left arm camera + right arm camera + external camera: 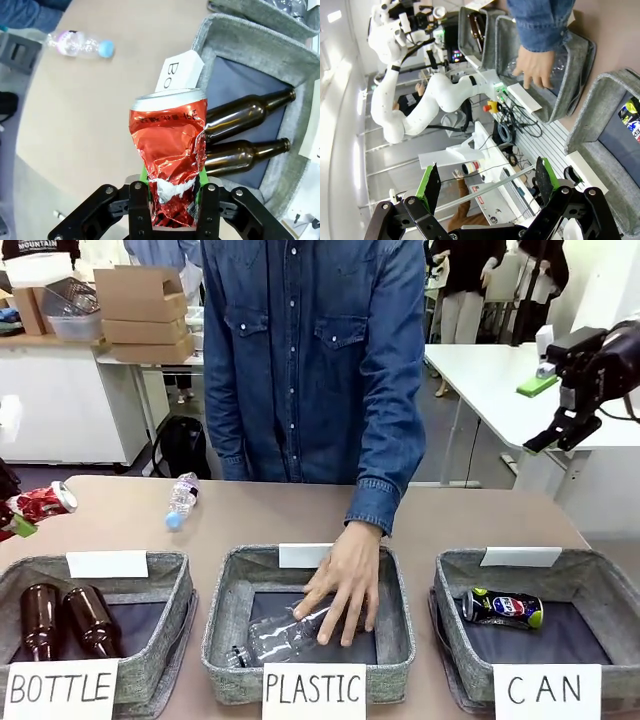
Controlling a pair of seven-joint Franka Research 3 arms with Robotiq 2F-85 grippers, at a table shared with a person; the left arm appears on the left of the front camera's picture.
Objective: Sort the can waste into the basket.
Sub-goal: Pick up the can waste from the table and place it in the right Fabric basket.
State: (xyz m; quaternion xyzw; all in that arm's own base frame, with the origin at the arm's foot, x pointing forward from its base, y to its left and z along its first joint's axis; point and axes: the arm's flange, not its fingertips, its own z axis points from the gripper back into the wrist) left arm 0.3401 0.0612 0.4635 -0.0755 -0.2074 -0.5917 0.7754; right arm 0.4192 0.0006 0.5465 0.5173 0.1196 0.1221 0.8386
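Note:
A crushed red can (170, 145) with white lettering lies on its side between the fingers of my left gripper (170, 212), which is shut on its lower part. In the front view this red can (46, 502) and left gripper (28, 514) hang at the far left edge, above the table behind the BOTTLE basket. A dark blue can (503, 607) lies on its side in the grey CAN basket (452, 575) at the front right. My right gripper (573, 430) is raised at the upper right, open and holding nothing; its green pads (429, 186) stand wide apart.
A person's hand (345, 585) rests on a clear bottle in the middle PLASTIC basket (222, 625). Two brown bottles (68, 618) lie in the BOTTLE basket (170, 585) at the front left. A clear plastic bottle (181, 500) lies on the table behind it.

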